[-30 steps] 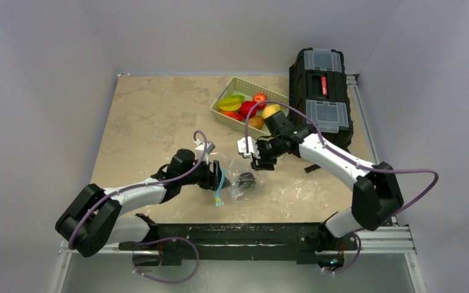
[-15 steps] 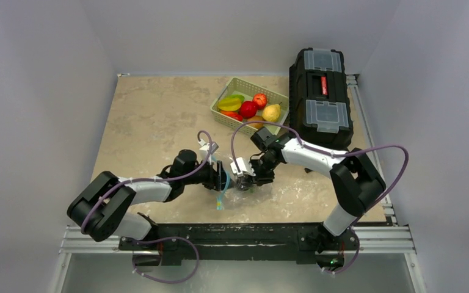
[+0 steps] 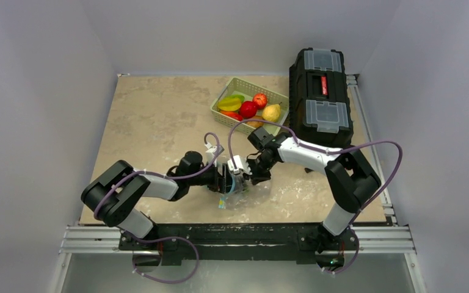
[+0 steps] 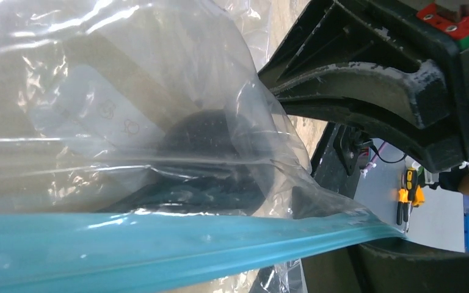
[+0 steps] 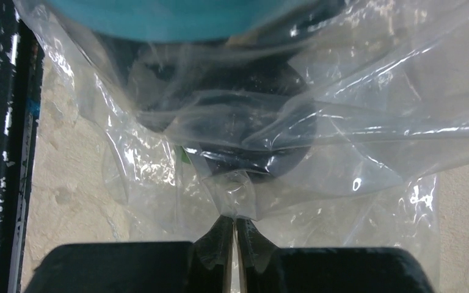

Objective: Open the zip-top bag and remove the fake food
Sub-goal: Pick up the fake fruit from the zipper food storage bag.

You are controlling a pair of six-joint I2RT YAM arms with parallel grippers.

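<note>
On the mottled beige stone-look table (image 3: 152, 122), in front of the boxy black plastic toolbox (image 3: 320, 97) and the pale green slotted plastic basket (image 3: 223, 93) of glossy red, yellow and green fake food (image 3: 248, 108), the clear crinkly plastic zip-top bag (image 3: 244, 194) lies at the near middle, between the two arms. The bag looks to be in the last of the emptying: its mouth seems to gape and one dark rounded piece (image 5: 232, 122) sits inside, smooth and shiny under wrinkled film. The left gripper (image 3: 225, 180) stands with jaws wide apart, the soft teal zip strip (image 4: 159, 250) running across between them, clamped on nothing as far as shows. The right gripper (image 5: 235, 227) is pressed together on a small puckered fold of the film. Next probably calls for lifting that fold to tip the piece out.
</note>
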